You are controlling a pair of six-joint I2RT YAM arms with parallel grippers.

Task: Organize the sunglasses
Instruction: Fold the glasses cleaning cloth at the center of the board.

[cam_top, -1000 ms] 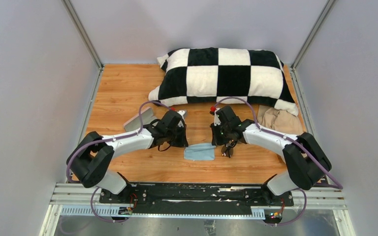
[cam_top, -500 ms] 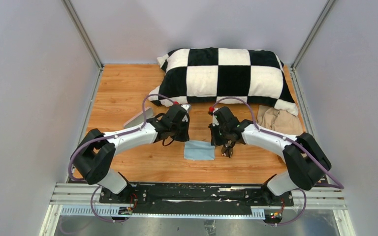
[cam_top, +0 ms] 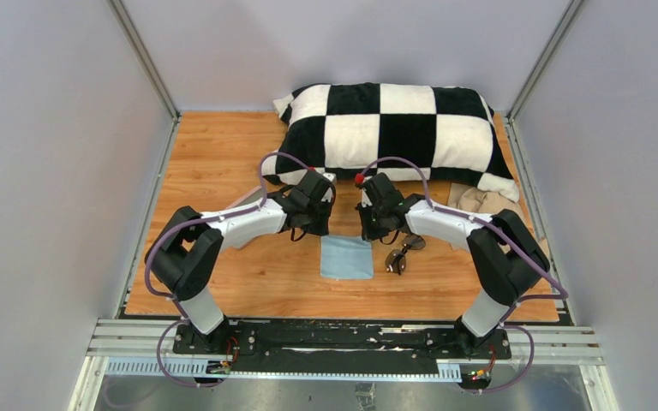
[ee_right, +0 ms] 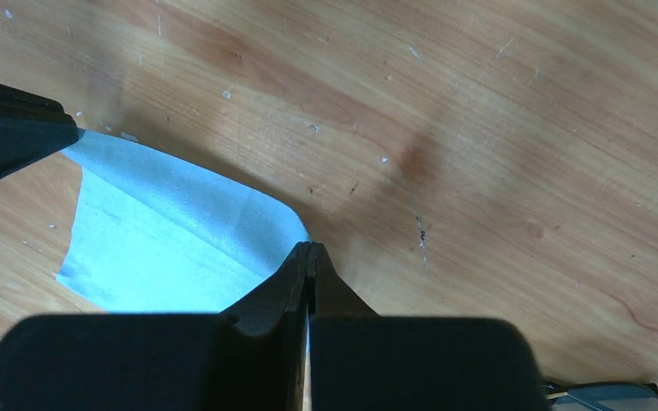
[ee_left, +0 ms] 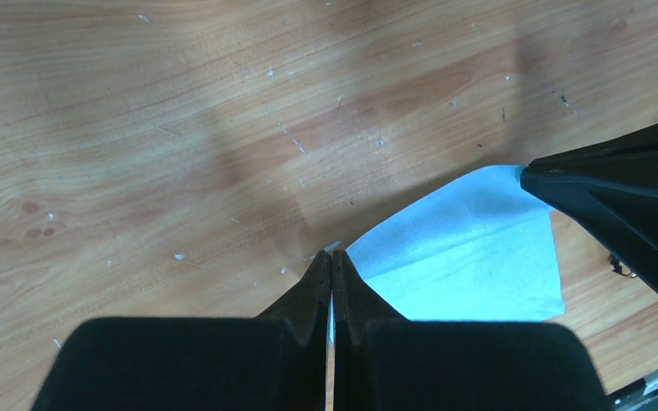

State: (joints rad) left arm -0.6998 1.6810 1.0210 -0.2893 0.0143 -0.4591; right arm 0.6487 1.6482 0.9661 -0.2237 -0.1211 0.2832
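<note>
The sunglasses lie on the wooden table, just right of the light blue cloth; one lens edge shows in the right wrist view. The cloth lies spread flat. My left gripper is shut on the cloth's far left corner. My right gripper is shut on its far right corner. The cloth shows in the left wrist view and the right wrist view. Neither gripper touches the sunglasses.
A black-and-white checked pillow lies across the back of the table. A pinkish-grey case peeks out behind the left arm. A beige bundle sits behind the right arm. Grey walls stand on both sides.
Both grippers have moved away from me toward the pillow, drawing the bunched cloth out into a flat square. The sunglasses stay beside it, now uncovered by the right gripper.
</note>
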